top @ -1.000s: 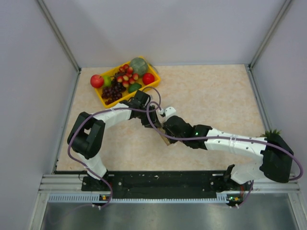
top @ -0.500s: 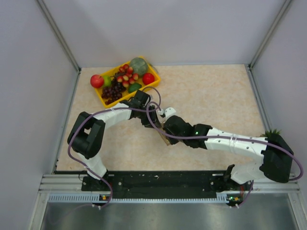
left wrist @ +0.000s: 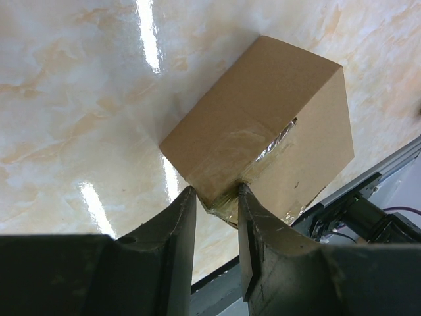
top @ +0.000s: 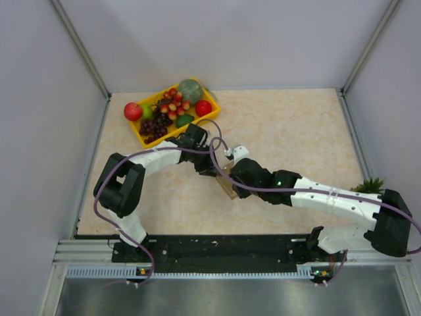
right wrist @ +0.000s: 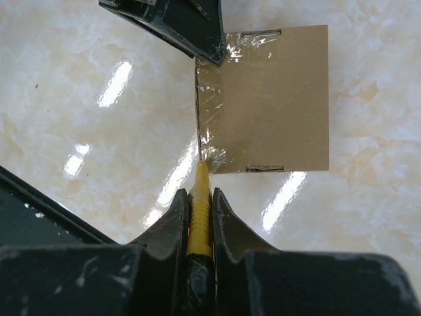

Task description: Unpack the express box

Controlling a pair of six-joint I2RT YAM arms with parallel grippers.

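Note:
The express box [top: 227,185], small and of plain brown cardboard with clear tape on its seams, lies on the table's middle between both wrists. In the left wrist view, my left gripper [left wrist: 216,192] is shut on a taped corner of the box [left wrist: 263,125]. My right gripper [right wrist: 197,195] is shut on a yellow cutter [right wrist: 199,217]. The cutter's tip touches the taped edge at a corner of the box [right wrist: 276,99]. A left finger [right wrist: 191,26] shows at the box's far corner. From above, the left gripper [top: 210,167] and right gripper [top: 233,179] flank the box.
A yellow tray [top: 141,137] of apples, grapes and other fruit stands at the back left, just behind the left wrist. A small green plant [top: 372,184] sits at the right edge. The table's front rail [left wrist: 368,197] runs just beyond the box in the left wrist view.
My right arm has shifted to the right, its wrist drawing back a little from the box. The left arm and the box have stayed nearly still.

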